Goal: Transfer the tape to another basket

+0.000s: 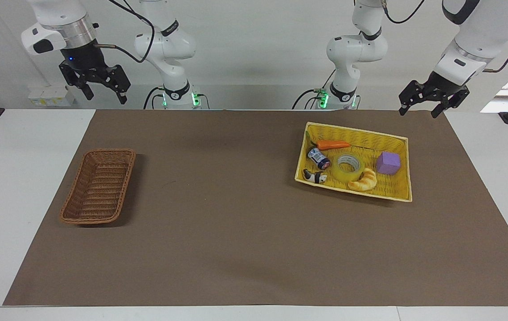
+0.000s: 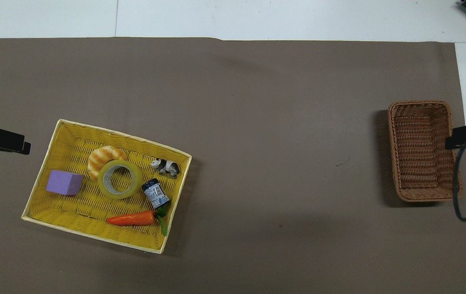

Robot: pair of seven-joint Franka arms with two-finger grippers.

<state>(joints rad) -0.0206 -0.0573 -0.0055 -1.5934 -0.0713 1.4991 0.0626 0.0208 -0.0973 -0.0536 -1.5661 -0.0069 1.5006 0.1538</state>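
Your left gripper [image 1: 422, 107] hangs raised over the counter's edge at the left arm's end, fingers spread open and holding nothing. Your right gripper [image 1: 104, 91] hangs raised at the right arm's end, also open and empty.

The roll of translucent yellow packing tape [image 1: 349, 166] lies flat in the middle of the large bright yellow woven basket [image 1: 400, 167], toward the left arm's end of the brown-covered counter [image 1: 236, 223]. You have a golden croissant [image 1: 364, 181] touching the tape, a purple foam cube [image 1: 388, 162] near it, a small blue-labelled jar [image 1: 318, 158] just beside it, an orange toy carrot [image 1: 332, 144] nearer the robots, and a black-and-white animal figure [image 1: 315, 177]. The small dark-brown woven wicker basket [image 1: 99, 186] sits well apart, toward the right arm's end.
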